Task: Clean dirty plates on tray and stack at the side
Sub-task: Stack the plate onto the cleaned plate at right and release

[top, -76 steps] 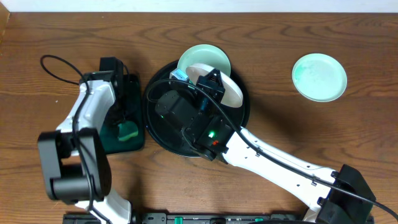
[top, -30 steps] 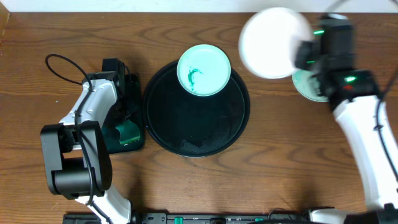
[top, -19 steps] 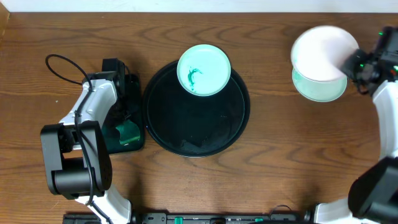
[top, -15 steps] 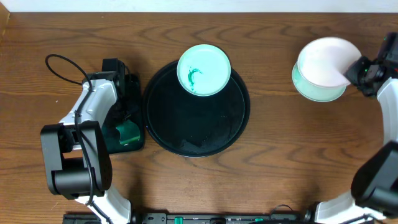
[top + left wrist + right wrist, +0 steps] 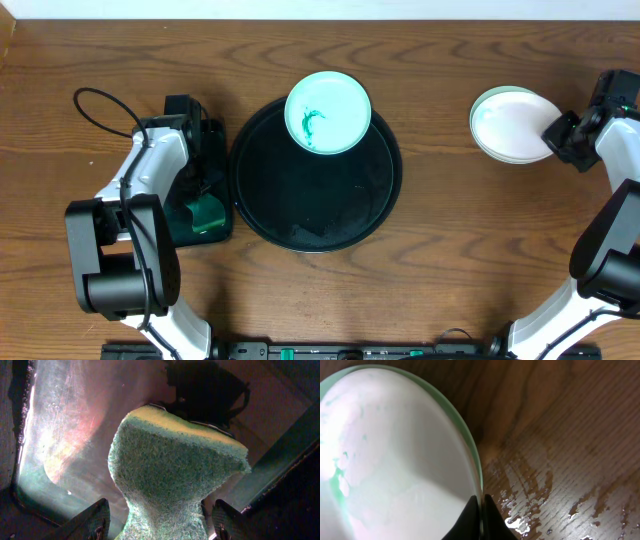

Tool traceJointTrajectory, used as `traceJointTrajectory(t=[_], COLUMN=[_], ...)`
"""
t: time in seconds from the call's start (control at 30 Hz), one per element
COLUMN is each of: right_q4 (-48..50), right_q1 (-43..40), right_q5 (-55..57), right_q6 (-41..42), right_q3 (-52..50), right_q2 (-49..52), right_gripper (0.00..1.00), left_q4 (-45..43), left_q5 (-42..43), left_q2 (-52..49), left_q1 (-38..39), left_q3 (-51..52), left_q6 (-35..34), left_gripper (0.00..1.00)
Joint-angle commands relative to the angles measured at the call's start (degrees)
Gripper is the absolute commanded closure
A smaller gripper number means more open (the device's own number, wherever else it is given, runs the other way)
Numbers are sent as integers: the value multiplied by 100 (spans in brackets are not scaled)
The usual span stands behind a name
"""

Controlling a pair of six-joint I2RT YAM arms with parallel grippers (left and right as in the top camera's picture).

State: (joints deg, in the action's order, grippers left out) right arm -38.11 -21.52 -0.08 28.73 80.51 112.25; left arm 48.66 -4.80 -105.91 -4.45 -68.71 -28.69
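Lowered onto the teal plate [image 5: 490, 95], white plate [image 5: 510, 125] sits pinched by right tool [image 5: 481, 502], left tool [image 5: 160, 521] around sponge [image 5: 175, 470].

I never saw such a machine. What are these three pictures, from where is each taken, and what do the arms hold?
This is a two-armed robot at a wooden table. One picture looks down from above; two come from wrist cameras. A round black tray carries one green-smeared plate. The left gripper has a green sponge between its fingers, over a small dark tray; whether it squeezes is unclear. The right gripper pinches the rim of a white plate lying on a pale green plate.
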Motion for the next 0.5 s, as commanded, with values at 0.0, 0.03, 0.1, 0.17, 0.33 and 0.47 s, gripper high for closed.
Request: traceJointTrajectory(t=[0.0, 0.03, 0.1, 0.17, 0.33, 0.47], right_q4=[-2, -9, -31, -50, -114, -92], right_q1=[-24, -24, -22, -22, -2, 133], right_q5=[131, 127, 107, 42, -269, -522], right_q6=[101, 101, 98, 94, -120, -986], right_q3=[9, 9, 9, 11, 13, 13], right_q2=[76, 76, 74, 55, -247, -874], right_gripper=[83, 79, 72, 60, 23, 1], left_q4=[35, 33, 33, 35, 33, 31], left_q5=[-11, -11, -11, -11, -11, -11], left_q2=[2, 2, 2, 2, 2, 2], left_q1=[-26, -26, -26, -26, -26, -26], left_q3=[46, 46, 46, 46, 46, 46], left_q6=[-7, -7, -7, -7, -4, -7], left_gripper=[34, 34, 34, 34, 34, 34])
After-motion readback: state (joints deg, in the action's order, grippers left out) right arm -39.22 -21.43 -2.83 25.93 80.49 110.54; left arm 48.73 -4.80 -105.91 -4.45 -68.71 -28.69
